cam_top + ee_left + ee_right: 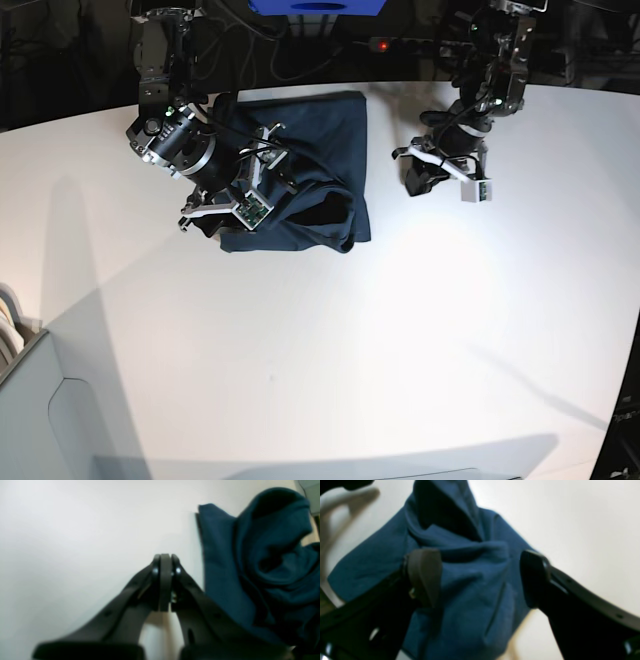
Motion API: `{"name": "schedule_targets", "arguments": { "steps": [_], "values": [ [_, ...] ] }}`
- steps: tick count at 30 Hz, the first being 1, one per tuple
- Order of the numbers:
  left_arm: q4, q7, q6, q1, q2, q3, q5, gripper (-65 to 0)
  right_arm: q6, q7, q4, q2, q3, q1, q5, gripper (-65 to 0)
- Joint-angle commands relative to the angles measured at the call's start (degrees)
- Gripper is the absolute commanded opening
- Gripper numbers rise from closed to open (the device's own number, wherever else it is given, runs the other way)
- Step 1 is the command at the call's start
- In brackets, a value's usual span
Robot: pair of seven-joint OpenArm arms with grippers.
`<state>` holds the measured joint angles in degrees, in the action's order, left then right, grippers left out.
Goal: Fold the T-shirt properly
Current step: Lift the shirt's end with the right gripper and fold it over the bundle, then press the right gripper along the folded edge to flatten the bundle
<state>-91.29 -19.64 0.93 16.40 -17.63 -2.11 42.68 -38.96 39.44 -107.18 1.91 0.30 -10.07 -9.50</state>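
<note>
The T-shirt (315, 150) lies partly folded and bunched on the white table, dark navy, with a raised hump of cloth along its near edge. My right gripper (275, 162) hovers over its left part, open. In the right wrist view its fingers (425, 575) stand wide apart over the rumpled T-shirt (475, 590), and nothing is pinched between them. My left gripper (415, 180) hovers over the bare table just right of the shirt. In the left wrist view it (165, 560) is shut on nothing, with the T-shirt (262, 567) lying to its right.
The white table (400, 330) stretches toward the front. A grey bin (30, 400) stands at the front left corner. Cables and a power strip with a red light (381, 45) run behind the table's far edge.
</note>
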Motion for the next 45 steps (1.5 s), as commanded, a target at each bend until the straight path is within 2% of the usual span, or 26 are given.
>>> {"name": "schedule_targets", "arguments": {
  "steps": [1,5,9,15,19,27,29,32,34,37,42,45],
  "values": [
    [-1.42,1.13,-0.62,-0.10,-0.35,1.01,0.36,-65.0,-1.04,-1.33,-0.38,0.07,-0.08,0.61,0.84,-24.8],
    [-1.42,1.13,-0.71,1.05,-0.26,3.12,0.36,-65.0,-1.04,-1.33,0.85,0.07,-0.08,0.70,0.84,-39.2],
    [-1.42,1.13,-0.80,1.05,-0.26,3.65,0.36,-65.0,-1.04,-1.33,0.76,0.15,-0.08,0.44,0.84,-63.9],
    [-1.42,1.13,-0.80,1.66,-0.26,3.65,0.36,-65.0,-1.04,-1.42,-3.02,0.42,-0.34,-2.02,0.84,-64.7],
    [-1.42,1.13,-0.80,1.49,-0.17,3.65,0.36,-65.0,-1.04,-1.42,-6.54,0.07,-4.73,-4.40,0.84,-64.9],
    [-1.42,1.13,-0.80,1.31,-0.17,3.65,0.36,-65.0,-1.04,-1.42,-6.36,-0.02,-12.12,-6.51,0.49,-64.9],
    [-1.42,1.13,-0.80,1.57,-0.17,3.65,0.36,-65.0,-1.04,-1.42,-5.66,-1.08,-13.70,-6.42,0.49,-64.9],
    [-1.42,1.13,-0.80,1.75,-0.17,3.65,0.36,-65.0,-1.04,-1.42,-4.17,-2.57,-16.25,-5.98,0.49,-64.7],
    [-1.42,1.13,-0.80,1.84,-0.17,3.65,0.36,-65.0,-1.04,-1.42,-3.29,-3.80,-17.83,-5.98,0.49,-61.6],
    [-1.42,1.13,-0.80,2.10,-0.17,3.65,0.36,-65.0,-1.04,-1.42,-2.85,-4.42,-18.54,-5.98,0.49,-51.1],
    [-1.42,1.13,-0.62,2.54,-0.17,3.65,0.36,-65.0,-1.04,-1.42,-4.25,-4.77,-18.54,-6.42,0.75,-29.0],
    [-2.03,1.13,-0.53,2.54,-0.17,3.65,0.36,-65.0,-1.04,-1.42,-8.21,-5.03,-18.01,-6.51,0.84,-23.1]
  ]
}}
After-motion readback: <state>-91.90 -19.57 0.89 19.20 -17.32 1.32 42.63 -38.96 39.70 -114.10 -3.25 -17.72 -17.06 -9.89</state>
